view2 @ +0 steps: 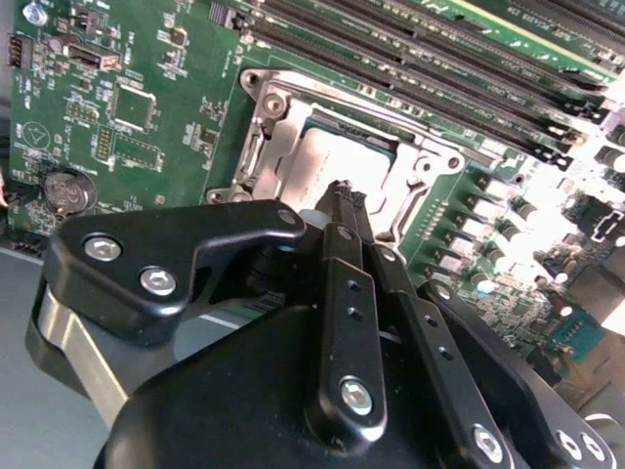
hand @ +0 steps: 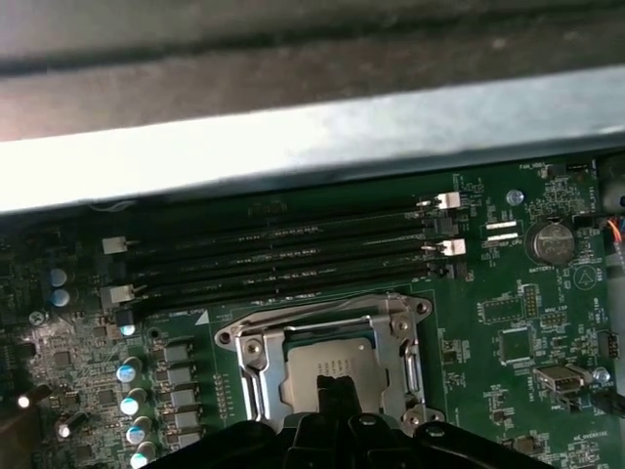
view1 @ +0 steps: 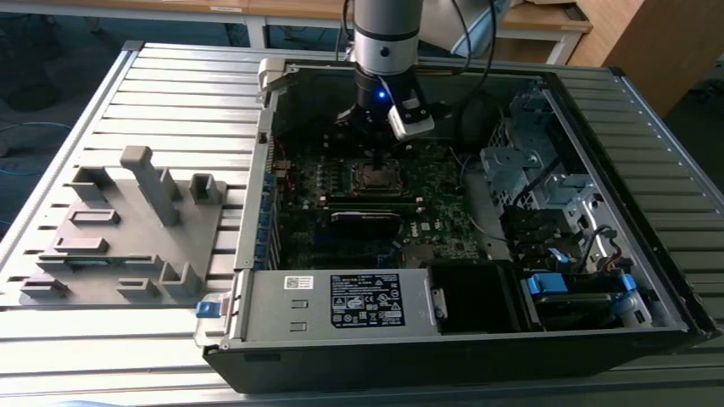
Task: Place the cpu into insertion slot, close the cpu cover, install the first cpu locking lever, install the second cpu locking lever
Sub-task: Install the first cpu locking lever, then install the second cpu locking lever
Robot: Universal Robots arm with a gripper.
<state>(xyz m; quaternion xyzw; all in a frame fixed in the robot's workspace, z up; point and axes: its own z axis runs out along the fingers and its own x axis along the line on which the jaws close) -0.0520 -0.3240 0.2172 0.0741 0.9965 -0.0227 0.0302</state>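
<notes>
- Exterior view first: we see the open computer case point(view1: 476, 339) lying on a slatted metal table point(view1: 169, 102), with the arm reaching down into it and the gripper point(view1: 377, 157) hanging just above the socket on the green motherboard point(view1: 436, 191).
- On that board, in both wrist views, the cover point(view2: 283, 147) lies flat over the slot point(hand: 256, 376), a thin silvery frame with a square window. We judge it stiff but springy sheet metal, light, and best pushed on its rim rather than pinched.
- Through the window we see the chip point(hand: 337, 369), its dull grey top sitting level inside the slot, so it looks seated. We judge it light, rigid and smooth-topped, fragile underneath, and safest taken by opposite edges.
- In the second wrist view the fingers point(view2: 342, 220) stand drawn together, nearly touching, with nothing between them; their tips hover close above the chip's near edge.
- We cannot pick out the thin wire levers for certain beside the frame, so we cannot say whether they are latched.
</notes>
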